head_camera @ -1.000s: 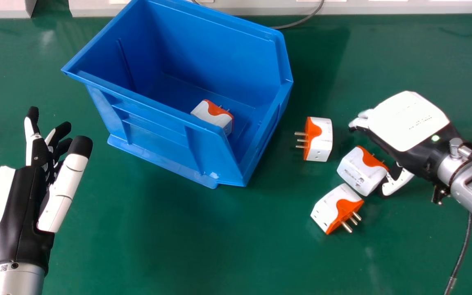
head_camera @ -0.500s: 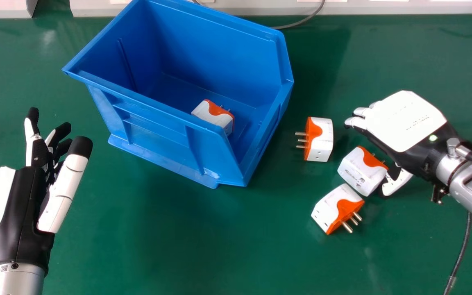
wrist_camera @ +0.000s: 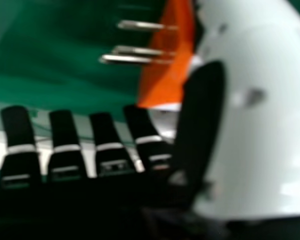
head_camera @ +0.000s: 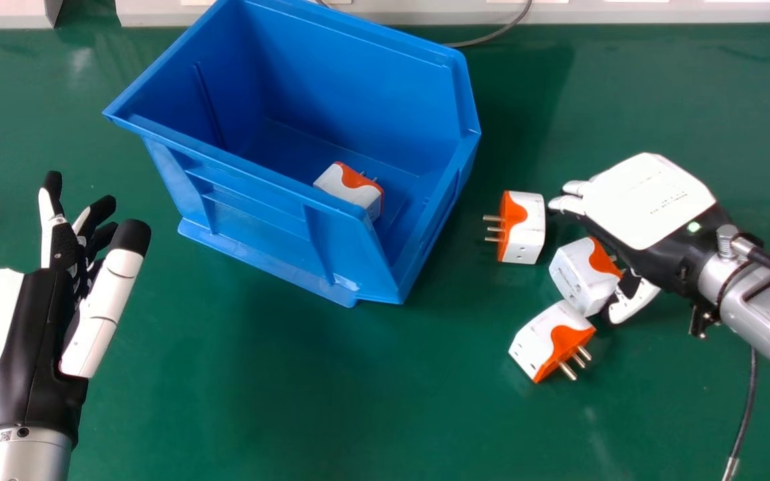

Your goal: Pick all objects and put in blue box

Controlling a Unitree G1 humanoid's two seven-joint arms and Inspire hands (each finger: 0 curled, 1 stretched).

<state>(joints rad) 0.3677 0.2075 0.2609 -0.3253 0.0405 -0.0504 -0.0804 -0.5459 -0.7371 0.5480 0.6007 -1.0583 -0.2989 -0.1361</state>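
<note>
Shifted left, the right hand (head_camera: 649,200) has its thumb against 1 plug (head_camera: 579,277), fingers unclenched, likely to frame a pinch, while the left hand (head_camera: 34,341) lies open near left.

Bright light, seemingly from above, leaves faint glare on the green table (head_camera: 331,401) and soft shadow beside the blue box (head_camera: 258,214); the right hand view darkens to near-black low down
</note>
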